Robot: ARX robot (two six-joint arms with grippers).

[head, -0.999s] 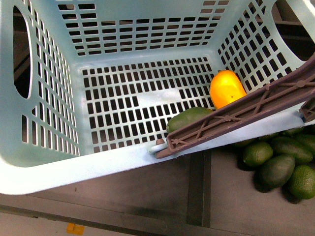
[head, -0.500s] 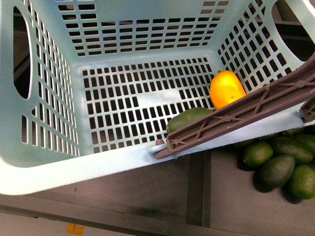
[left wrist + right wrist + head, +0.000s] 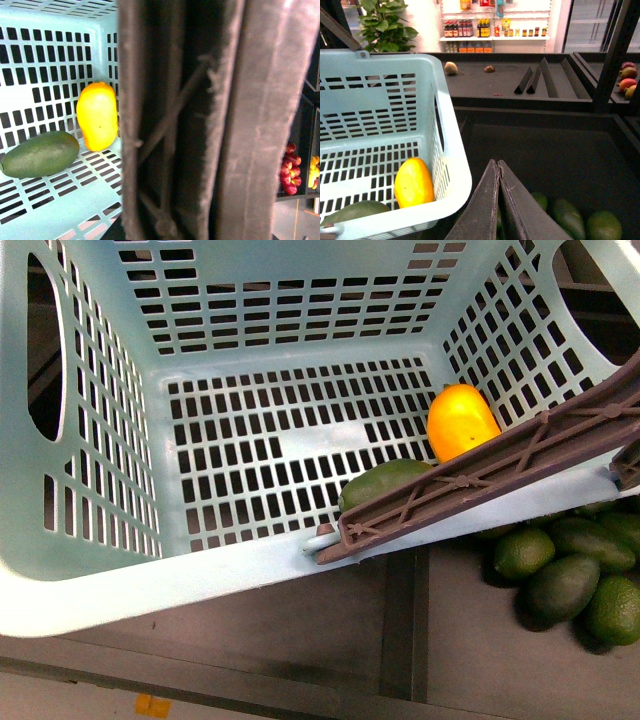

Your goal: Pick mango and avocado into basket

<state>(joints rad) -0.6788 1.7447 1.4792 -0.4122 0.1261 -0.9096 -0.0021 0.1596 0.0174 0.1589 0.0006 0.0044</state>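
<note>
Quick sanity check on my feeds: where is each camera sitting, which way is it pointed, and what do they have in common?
Front: body camera looking down into the basket; no arm shows.
Left wrist: pressed close behind the brown handle, looking past it at the basket floor; no tool visible.
Right wrist: just outside the basket wall, facing the shop shelves; the shut right tool shows.
All three share the mango and the avocado lying side by side inside.

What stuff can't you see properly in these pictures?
- The avocado: in the front view the brown handle covers its lower edge.
- The mango: the same handle hides its bottom there.
- Left end effector: not seen; the handle fills the left wrist view, blurred.
- Loose avocados: cut off by the front view's right edge, so no full count.
- Shelf bottles: too small to read in the right wrist view.
</note>
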